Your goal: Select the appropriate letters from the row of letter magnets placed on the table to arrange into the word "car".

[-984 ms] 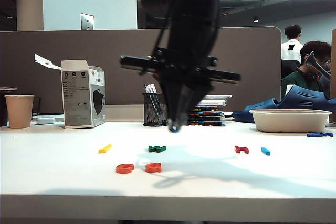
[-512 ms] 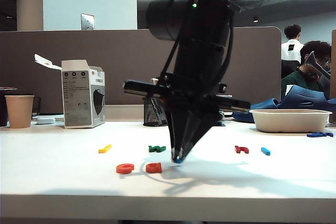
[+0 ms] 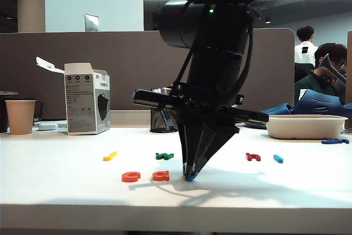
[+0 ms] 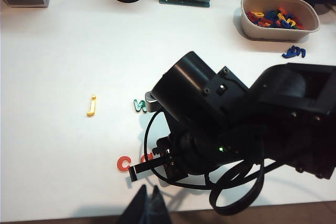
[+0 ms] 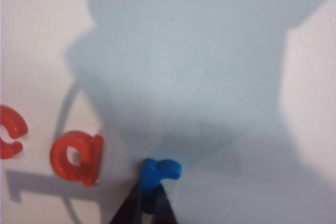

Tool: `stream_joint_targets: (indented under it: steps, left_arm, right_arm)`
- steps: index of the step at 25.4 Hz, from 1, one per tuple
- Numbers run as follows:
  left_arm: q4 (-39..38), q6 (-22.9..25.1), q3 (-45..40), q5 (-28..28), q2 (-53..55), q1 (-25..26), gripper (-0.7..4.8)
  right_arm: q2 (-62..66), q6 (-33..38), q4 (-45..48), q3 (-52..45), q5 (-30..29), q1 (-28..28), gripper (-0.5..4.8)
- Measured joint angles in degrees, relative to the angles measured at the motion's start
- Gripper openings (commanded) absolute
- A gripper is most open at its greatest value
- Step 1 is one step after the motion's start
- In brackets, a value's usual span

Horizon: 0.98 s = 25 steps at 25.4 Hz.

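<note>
I see the right gripper [image 3: 190,176] clamped on the blue r [image 5: 159,173], low centre, just right of orange a [image 3: 160,175] and c [image 3: 131,176]. Left gripper [image 4: 146,208] fingers together, bottom edge.

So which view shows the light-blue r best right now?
The right wrist view: the r fills the near field, pinched in the right hand just beside the orange a. The exterior view shows only a blue speck at the fingertips. In the left wrist view the right arm hides it.
</note>
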Motion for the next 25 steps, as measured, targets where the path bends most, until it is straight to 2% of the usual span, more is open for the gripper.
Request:
stream_joint_targets:
  steps: [13,19,20,25]
  left_arm:
    - [0.0,0.0,0.0,0.0,0.0,0.0,-0.05]
    - [0.0,0.0,0.0,0.0,0.0,0.0,-0.05]
    - [0.0,0.0,0.0,0.0,0.0,0.0,-0.05]
    - [0.0,0.0,0.0,0.0,0.0,0.0,-0.05]
  right_arm:
    - [-0.2,0.5,-2.2,0.0,-0.2,0.0,-0.04]
    - [-0.2,0.5,-2.2,0.0,-0.2,0.0,0.35]
    - [-0.1,0.6,-2.2,0.0,-0.2,0.0,0.53]
    - [-0.1,0.8,-2.2,0.0,-0.5,0.0,0.69]
